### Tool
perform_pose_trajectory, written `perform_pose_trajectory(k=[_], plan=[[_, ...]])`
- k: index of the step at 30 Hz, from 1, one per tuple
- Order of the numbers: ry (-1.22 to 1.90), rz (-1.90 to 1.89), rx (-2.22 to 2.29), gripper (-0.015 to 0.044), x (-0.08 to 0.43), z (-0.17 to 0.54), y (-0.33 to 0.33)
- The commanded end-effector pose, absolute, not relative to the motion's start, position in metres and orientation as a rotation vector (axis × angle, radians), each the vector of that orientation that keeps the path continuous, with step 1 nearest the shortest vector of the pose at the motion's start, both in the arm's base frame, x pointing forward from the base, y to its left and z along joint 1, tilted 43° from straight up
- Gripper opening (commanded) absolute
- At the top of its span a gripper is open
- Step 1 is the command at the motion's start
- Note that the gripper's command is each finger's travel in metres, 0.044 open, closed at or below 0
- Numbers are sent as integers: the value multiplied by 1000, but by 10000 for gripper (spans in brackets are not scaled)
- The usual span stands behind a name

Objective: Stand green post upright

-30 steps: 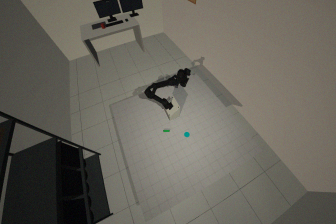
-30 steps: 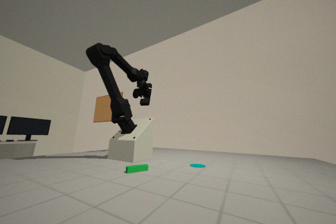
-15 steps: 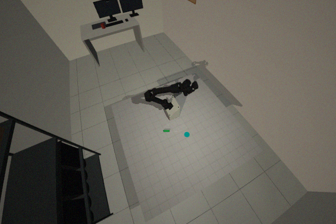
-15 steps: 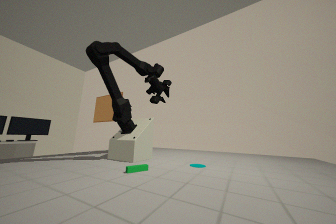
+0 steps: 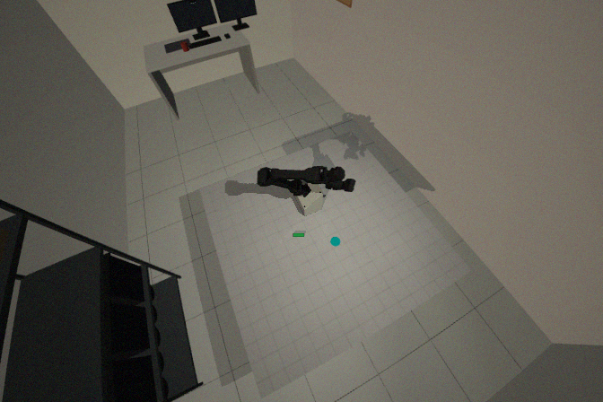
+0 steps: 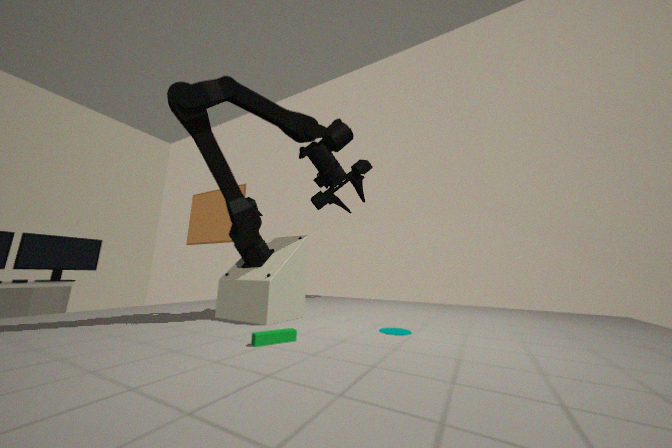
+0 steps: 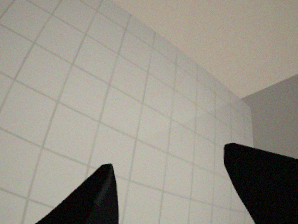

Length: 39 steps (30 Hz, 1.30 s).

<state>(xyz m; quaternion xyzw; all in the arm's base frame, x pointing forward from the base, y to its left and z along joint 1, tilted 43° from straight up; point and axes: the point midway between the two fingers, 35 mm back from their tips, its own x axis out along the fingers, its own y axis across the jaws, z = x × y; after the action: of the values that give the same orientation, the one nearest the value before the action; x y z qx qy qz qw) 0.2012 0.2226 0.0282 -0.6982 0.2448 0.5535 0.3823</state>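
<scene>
Green rectangular post: the bright green post (image 5: 298, 235) (image 6: 274, 337) lies on its long side, below the arm's base in the top view and left of centre in the lower part of the exterior view.
Cyan flat circle: the round cyan marker (image 5: 335, 241) (image 6: 395, 331) lies right of the post in both views, well apart from it, with nothing standing on it.
Table: the pale, grid-lined table (image 5: 340, 293) (image 6: 347, 380) (image 7: 60, 120) carries the post and the circle.
Black jointed arm: the arm (image 5: 292, 174) (image 6: 212, 153) rises to an elbow in the upper left of the exterior view, then slopes down to the right.
Off-white base: the wedge-shaped base (image 5: 311, 204) (image 6: 286, 290) supports the arm behind the post in the exterior view.
Jaws: they stand spread, with a gap between the black tapered fingertips (image 6: 341, 203) and nothing pinched; they hang well above the table, pointing down and slightly right in the exterior view.
Wrist view: grid lines fill the left and centre between the fingertips, a wall (image 7: 215, 40) crosses the upper right, and neither post nor circle shows.
Desk: the light grey desk (image 5: 160, 59) (image 6: 25, 301) carries dark monitors (image 5: 192, 16) (image 6: 57, 252) and, in the top view, a small red object (image 5: 185, 46).
Shelving: a dark unit (image 5: 60, 327) fills the lower left of the top view.
</scene>
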Motion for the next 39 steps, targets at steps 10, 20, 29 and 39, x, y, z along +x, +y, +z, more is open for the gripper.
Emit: perform_pose_trajectory(k=[10, 20, 29, 39], plan=[[1087, 990, -1673, 233, 249, 49, 104], [1405, 683, -1554, 233, 249, 69, 13], [1664, 417, -1427, 233, 226, 90, -61], [1786, 289, -1359, 233, 208, 102, -94]])
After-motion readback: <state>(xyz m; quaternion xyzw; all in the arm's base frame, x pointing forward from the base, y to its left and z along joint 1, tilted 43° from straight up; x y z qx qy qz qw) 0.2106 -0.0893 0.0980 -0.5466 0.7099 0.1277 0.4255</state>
